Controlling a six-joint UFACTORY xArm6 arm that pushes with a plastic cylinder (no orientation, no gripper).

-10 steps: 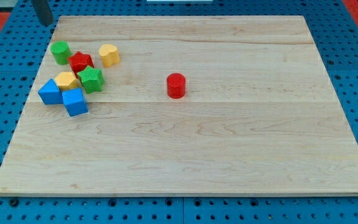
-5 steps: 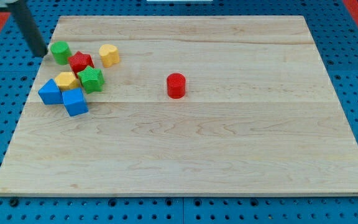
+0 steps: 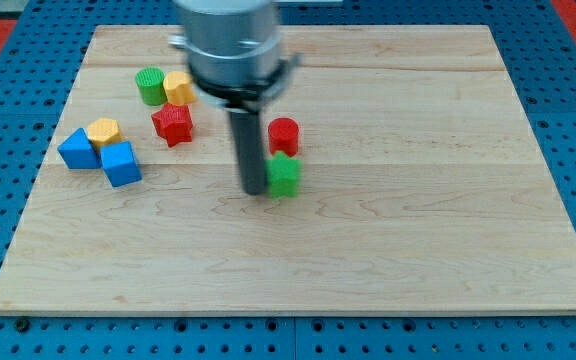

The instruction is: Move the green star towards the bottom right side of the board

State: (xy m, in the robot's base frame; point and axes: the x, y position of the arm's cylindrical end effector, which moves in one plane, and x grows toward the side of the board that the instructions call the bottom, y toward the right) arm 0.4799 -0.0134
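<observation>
The green star (image 3: 284, 175) lies near the middle of the wooden board (image 3: 388, 250), just below the red cylinder (image 3: 283, 135). My tip (image 3: 254, 191) rests on the board right against the star's left side. The rod and its grey mount rise from there to the view's top.
At the view's upper left lie a green cylinder (image 3: 150, 86), a yellow block (image 3: 178, 87) and a red star (image 3: 172, 124). Further left sit a blue block (image 3: 77, 149), a yellow block (image 3: 103, 131) and a blue cube (image 3: 121, 163).
The rod swept from the board's top left corner to the middle. The green star moved right and down, beside the red cylinder. The green cylinder and red star shifted right.
</observation>
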